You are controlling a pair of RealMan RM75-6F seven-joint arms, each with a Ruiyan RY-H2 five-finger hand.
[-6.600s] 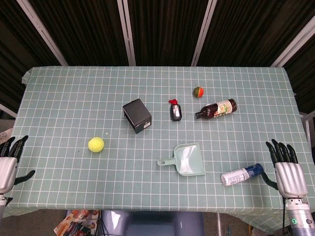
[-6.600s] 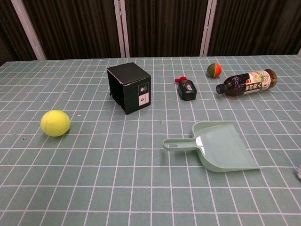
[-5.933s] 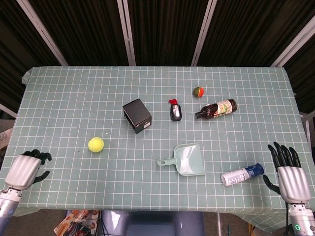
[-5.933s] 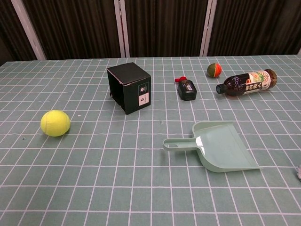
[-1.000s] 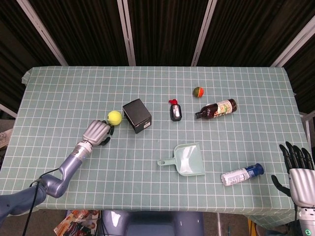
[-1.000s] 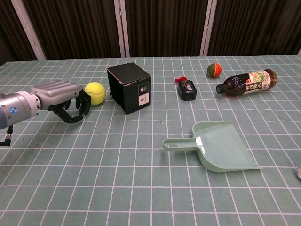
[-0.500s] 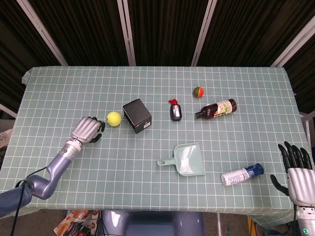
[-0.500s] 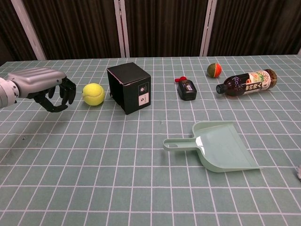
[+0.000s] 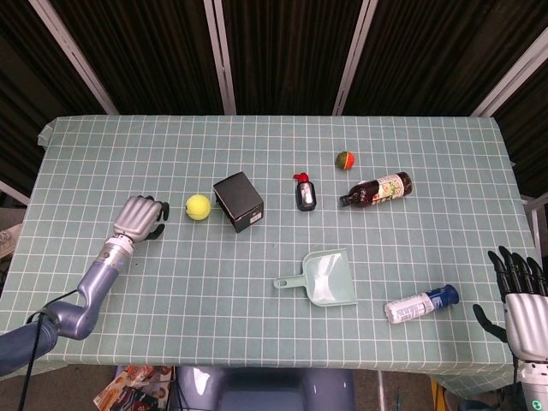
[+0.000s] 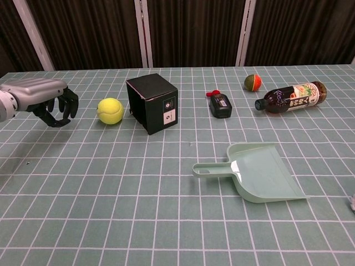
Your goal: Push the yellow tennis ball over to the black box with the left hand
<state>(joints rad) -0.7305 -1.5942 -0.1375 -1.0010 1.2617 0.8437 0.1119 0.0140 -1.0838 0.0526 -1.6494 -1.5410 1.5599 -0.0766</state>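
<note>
The yellow tennis ball [image 9: 198,206] [image 10: 110,111] lies on the checked cloth just left of the black box [image 9: 238,201] [image 10: 152,103], with a narrow gap between them. My left hand [image 9: 139,217] [image 10: 47,100] hovers left of the ball, well apart from it, its fingers curled in and holding nothing. My right hand [image 9: 520,295] sits at the table's front right corner with its fingers spread and nothing in it; the chest view does not show it.
A mint dustpan [image 9: 321,278] [image 10: 256,170] lies front of centre. Behind it are a small black bottle with a red cap [image 9: 305,193], a dark sauce bottle on its side [image 9: 377,189] and an orange-green ball [image 9: 345,159]. A white can [image 9: 419,304] lies front right.
My left hand has drawn back to the left, away from the ball. The ball has moved from farther front and left to just beside the box. The right hand has moved slightly.
</note>
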